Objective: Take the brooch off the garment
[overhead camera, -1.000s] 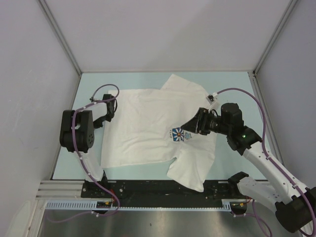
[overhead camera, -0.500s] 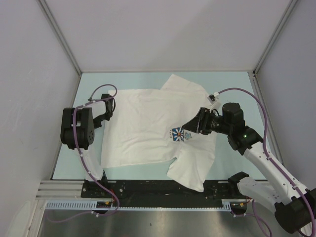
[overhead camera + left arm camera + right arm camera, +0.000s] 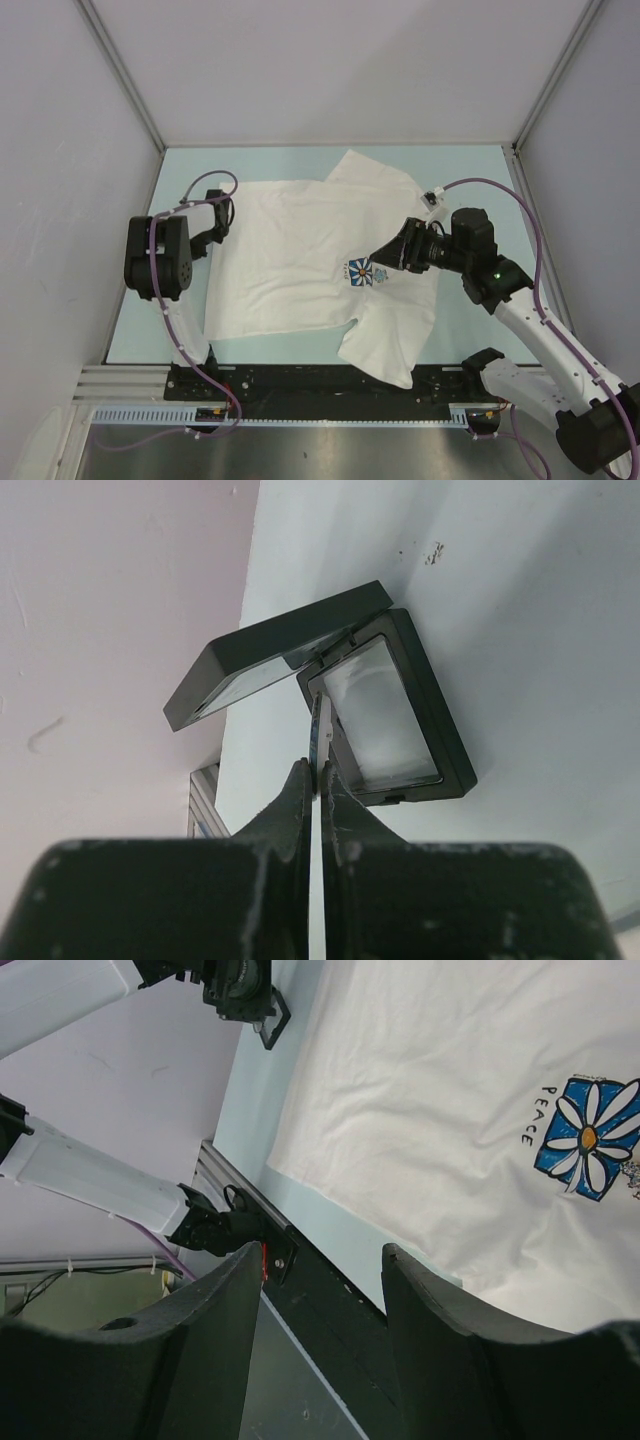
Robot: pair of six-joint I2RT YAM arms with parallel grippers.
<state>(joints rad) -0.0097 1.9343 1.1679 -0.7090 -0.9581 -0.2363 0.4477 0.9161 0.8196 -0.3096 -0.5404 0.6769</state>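
The white T-shirt [image 3: 300,250] lies flat on the table, its blue-and-white flower print [image 3: 360,272] on the chest; both also show in the right wrist view, shirt [image 3: 430,1080] and print [image 3: 590,1138]. I see no dark round brooch in any view. My right gripper [image 3: 385,252] hovers open and empty beside the print; its jaws [image 3: 322,1255] stand partly apart. My left gripper [image 3: 220,215] is at the shirt's left edge. It [image 3: 318,780] is shut on a thin white strip [image 3: 321,730] with a blue edge, seen edge-on, reaching up to an open black square frame [image 3: 440,750].
The frame's hinged lid [image 3: 270,660] stands raised toward the left wall. The table's near edge carries a black rail [image 3: 330,380] and the arm bases. Grey walls close in the left, back and right sides.
The left arm has shifted very slightly. The right gripper stays open over the print. Nothing else differs.
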